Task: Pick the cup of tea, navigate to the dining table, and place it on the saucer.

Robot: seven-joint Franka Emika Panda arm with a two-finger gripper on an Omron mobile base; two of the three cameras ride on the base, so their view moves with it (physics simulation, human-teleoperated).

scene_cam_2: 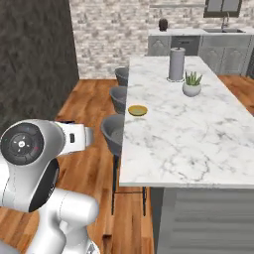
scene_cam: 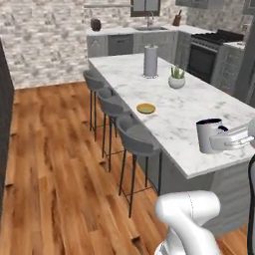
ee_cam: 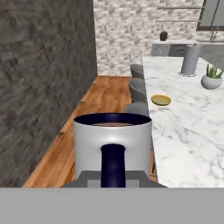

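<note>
The cup of tea (scene_cam: 206, 135) is a grey mug with a dark rim, held upright in the air by my gripper (scene_cam: 215, 141), which is shut on it from the handle side. In the hand view the cup of tea (ee_cam: 113, 140) sits close up, its dark handle facing the camera and brown liquid just visible. The yellow-ochre saucer (scene_cam: 146, 108) lies near the left edge of the dining table (scene_cam: 194, 117), farther along it than the cup. It also appears as the saucer (scene_cam_2: 137, 110) and the saucer (ee_cam: 161, 100), bare. The marble dining table (scene_cam_2: 183, 139) stretches away ahead.
A tall grey paper-towel roll (scene_cam: 151, 61) and a white plant pot (scene_cam: 177, 79) stand farther down the table. Three grey stools (scene_cam: 137, 137) line its left side over the wood floor. A dark wall (ee_cam: 43, 87) is on the left. The stove (scene_cam: 206, 52) is at the back right.
</note>
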